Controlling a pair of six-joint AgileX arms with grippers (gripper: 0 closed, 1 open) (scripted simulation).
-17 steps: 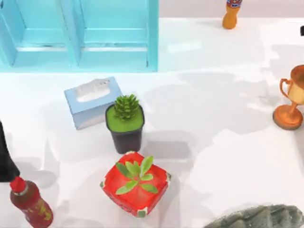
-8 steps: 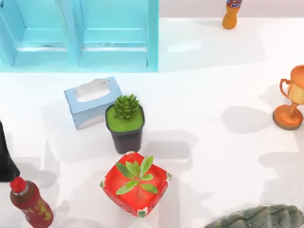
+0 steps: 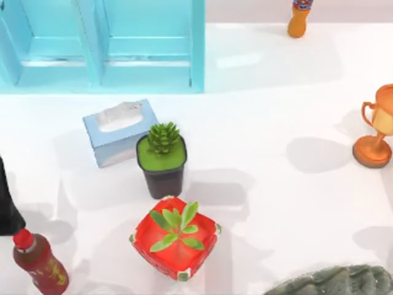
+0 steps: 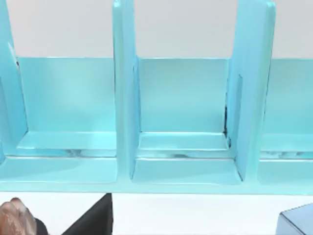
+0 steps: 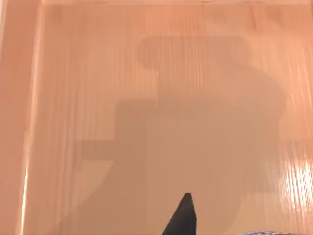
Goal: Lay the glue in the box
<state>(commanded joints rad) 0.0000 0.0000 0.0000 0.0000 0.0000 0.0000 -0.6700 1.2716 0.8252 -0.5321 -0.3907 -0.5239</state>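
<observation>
The glue is out of view. A dark tip of my right gripper (image 5: 182, 218) hangs over the light wooden floor of the box (image 5: 88, 98). The box's raised rim runs along two sides, and the gripper's shadow lies spread on the wood. My left arm (image 3: 7, 209) stays parked at the table's left edge. A dark part of my left gripper (image 4: 95, 220) faces the blue shelf.
A blue shelf unit (image 3: 101, 43) stands at the back left. In the middle are a blue tissue box (image 3: 120, 132), a cactus pot (image 3: 162, 160) and a red plant pot (image 3: 175, 236). Around them are a sauce bottle (image 3: 38, 261), an orange bottle (image 3: 299, 17), a trophy (image 3: 376, 129) and a grey-green object (image 3: 331, 281).
The broad arm shadow over the table's right half has shrunk and slid off toward the lower right. The dark arm part at the right edge has left the top view.
</observation>
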